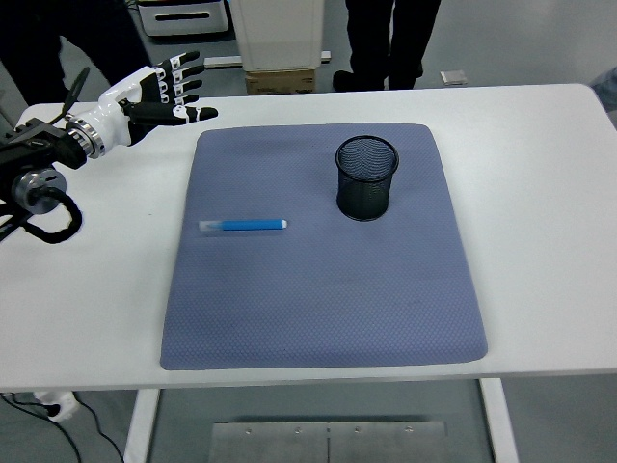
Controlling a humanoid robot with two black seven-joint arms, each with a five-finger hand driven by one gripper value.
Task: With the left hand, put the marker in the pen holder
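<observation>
A blue marker (pixel 243 225) with a clear cap lies flat on the left part of the blue-grey mat (pixel 323 309), pointing left to right. A black mesh pen holder (pixel 366 177) stands upright on the mat's far middle. My left hand (pixel 162 91) hovers over the table's far left corner, well above and to the left of the marker. Its fingers (pixel 188 88) are spread and point right, holding nothing. The right arm does not appear.
The white table (pixel 540 193) carries the mat. People's dark legs (pixel 386 39) stand beyond the far edge, beside a white machine base (pixel 280 39). A black cable loop (pixel 48 217) hangs under my left forearm.
</observation>
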